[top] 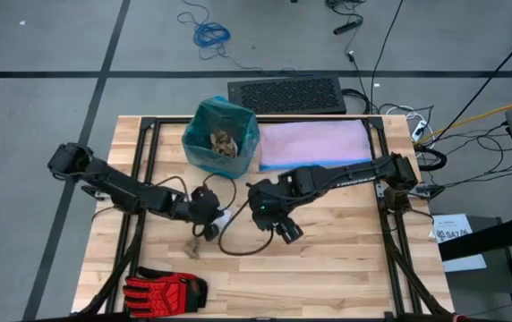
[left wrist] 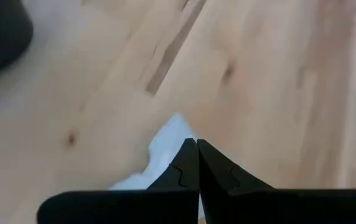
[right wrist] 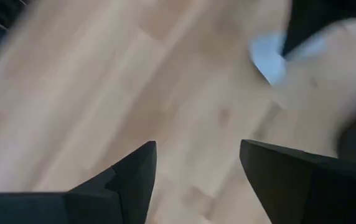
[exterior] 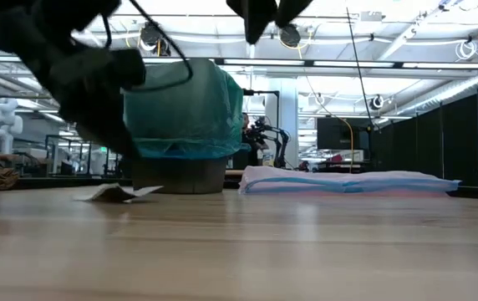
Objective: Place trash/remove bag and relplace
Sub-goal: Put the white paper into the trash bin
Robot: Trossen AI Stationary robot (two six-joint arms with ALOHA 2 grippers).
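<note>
White paper wad (left wrist: 165,146) under pinched-shut left hand (left wrist: 196,144) | right hand (right wrist: 196,155) gaping, empty, beside

Readable text: almost none.

- Right arm (top: 341,174), high view: pale lettering runs along the forearm link. Too small to make out any letters.
- White paper sheet (top: 455,234) on the floor off the counter's right edge, high view: dark printed marks on it, possibly digits or a code. Cannot be read.
- Red-and-black glove (top: 162,289) at the counter's near left corner, high view: dark patterning on the back; no legible brand.
- Low view: no signs or labels legible in the room behind.
- Both wrist views: wood and the white paper wad, no print.
</note>
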